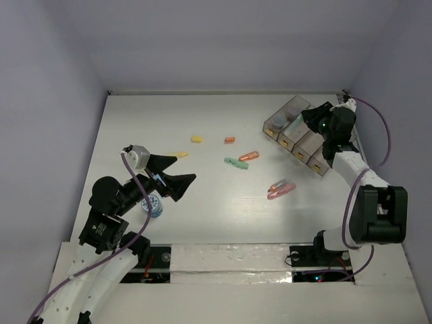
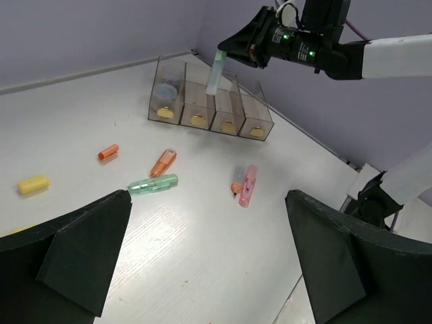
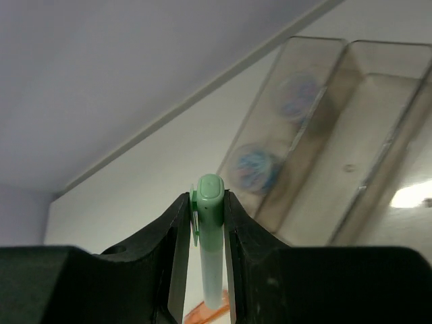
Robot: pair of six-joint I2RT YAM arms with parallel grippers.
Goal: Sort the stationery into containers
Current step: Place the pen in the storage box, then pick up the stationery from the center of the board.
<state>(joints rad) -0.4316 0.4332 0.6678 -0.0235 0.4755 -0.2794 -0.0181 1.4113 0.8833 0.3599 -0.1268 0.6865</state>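
Pinching a pale green stick [image 3: 210, 270] between its pressed-in fingers, the right gripper [image 3: 206, 202] is hovering above the containers [image 2: 202, 115] at the far right of the table [image 1: 202, 223]; the stick is hanging cap-up and slightly tilted, its lower end over the middle of the row; the exact compartment cannot be told.

Containers: four joined clear brownish bins, sitting in a slanted row; the end bin nearest the far wall is holding two blue rolls [image 3: 253, 169]; the bin beside it is showing only a bare floor in the right wrist view.

Left gripper [image 1: 185, 167]: standing spread wide and holding nothing, pointing across the table from the left side.

Loose stationery, all lying flat on the table:
- yellow stub [image 1: 196, 140], left of centre, towards the far edge;
- small orange stub [image 1: 230, 140], near it to the right;
- orange stick [image 1: 249, 156] and loose green stick [image 1: 236, 163], lying near each other at mid-table;
- pink stick [image 1: 282, 192] with a second orange stick [image 1: 277, 184] just beside it, nearer the right arm;
- yellow piece [image 1: 181, 154], lying just beside the left gripper's upper finger;
- blue roll [image 1: 154, 206], sitting close against the left arm, on the near side of its fingers.
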